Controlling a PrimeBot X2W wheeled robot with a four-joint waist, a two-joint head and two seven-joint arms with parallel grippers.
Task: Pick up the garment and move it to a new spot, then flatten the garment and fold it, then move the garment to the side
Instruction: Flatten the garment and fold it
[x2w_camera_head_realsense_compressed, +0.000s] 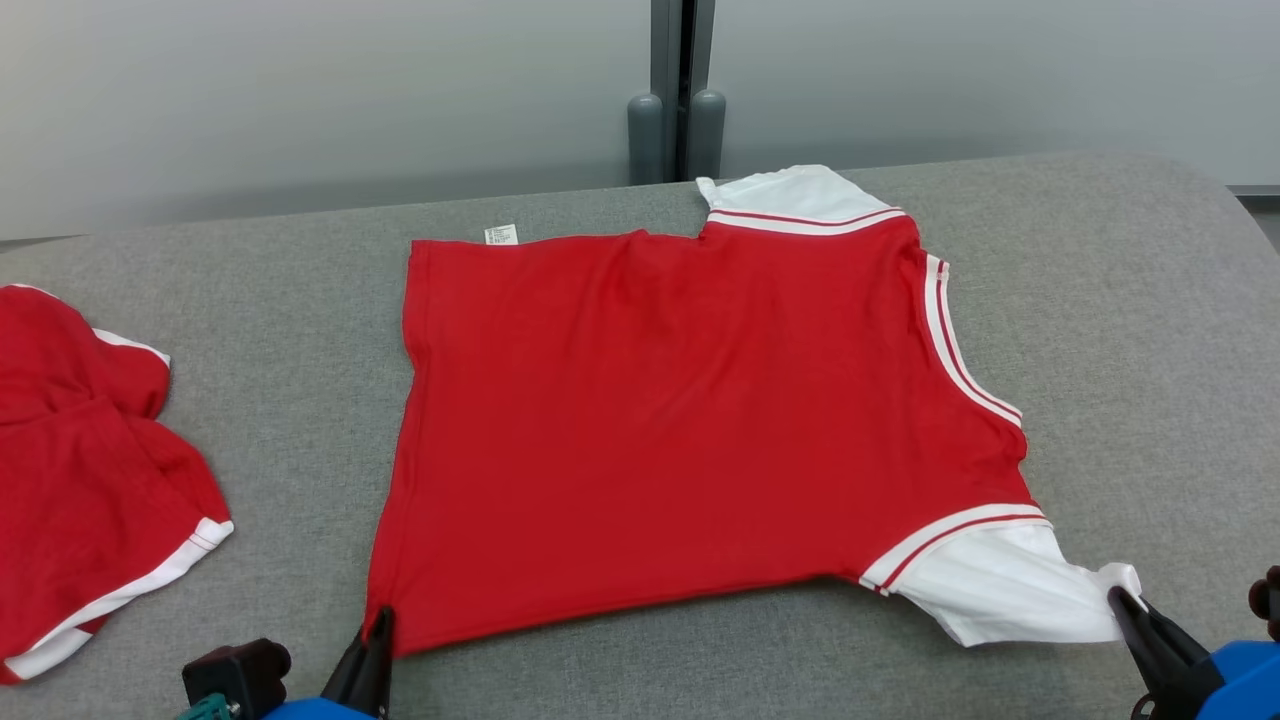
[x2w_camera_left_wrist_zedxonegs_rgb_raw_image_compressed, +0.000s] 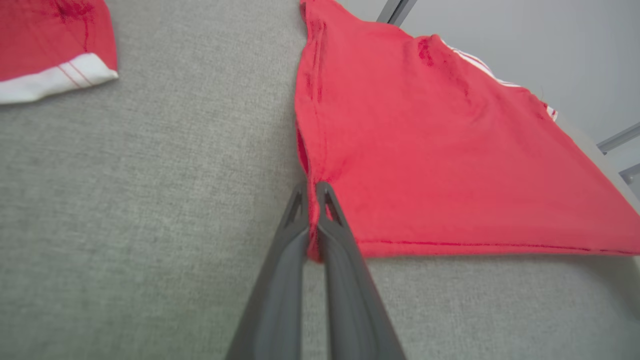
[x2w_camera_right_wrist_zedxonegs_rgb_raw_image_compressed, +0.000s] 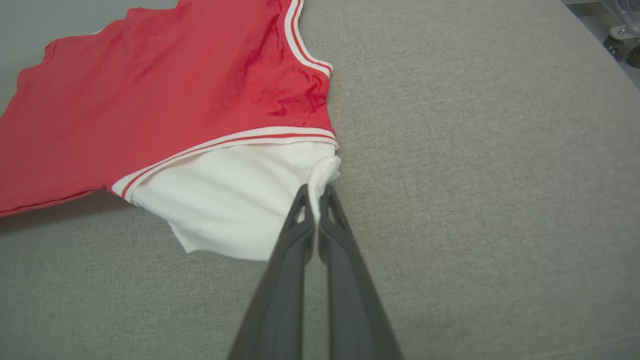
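Observation:
A red garment (x2w_camera_head_realsense_compressed: 680, 420) with white sleeves and striped trim lies spread flat on the grey padded table (x2w_camera_head_realsense_compressed: 1120, 330). My left gripper (x2w_camera_head_realsense_compressed: 381, 618) is shut on its near left hem corner; the left wrist view shows the fingers (x2w_camera_left_wrist_zedxonegs_rgb_raw_image_compressed: 327, 200) pinching red cloth (x2w_camera_left_wrist_zedxonegs_rgb_raw_image_compressed: 450, 160). At the near right, my right gripper (x2w_camera_head_realsense_compressed: 1118, 597) is shut on the tip of the white sleeve (x2w_camera_head_realsense_compressed: 1010, 590). In the right wrist view the white cloth (x2w_camera_right_wrist_zedxonegs_rgb_raw_image_compressed: 230, 200) bunches between the closed fingers (x2w_camera_right_wrist_zedxonegs_rgb_raw_image_compressed: 300, 205). The far sleeve (x2w_camera_head_realsense_compressed: 790, 195) lies at the back.
A second red garment (x2w_camera_head_realsense_compressed: 80, 470) with white trim lies crumpled at the table's left edge, also the red-and-white cloth (x2w_camera_left_wrist_zedxonegs_rgb_raw_image_compressed: 55, 45) in the left wrist view. Two grey posts (x2w_camera_head_realsense_compressed: 675, 135) stand behind the table against a pale wall. Bare grey surface lies right of the shirt.

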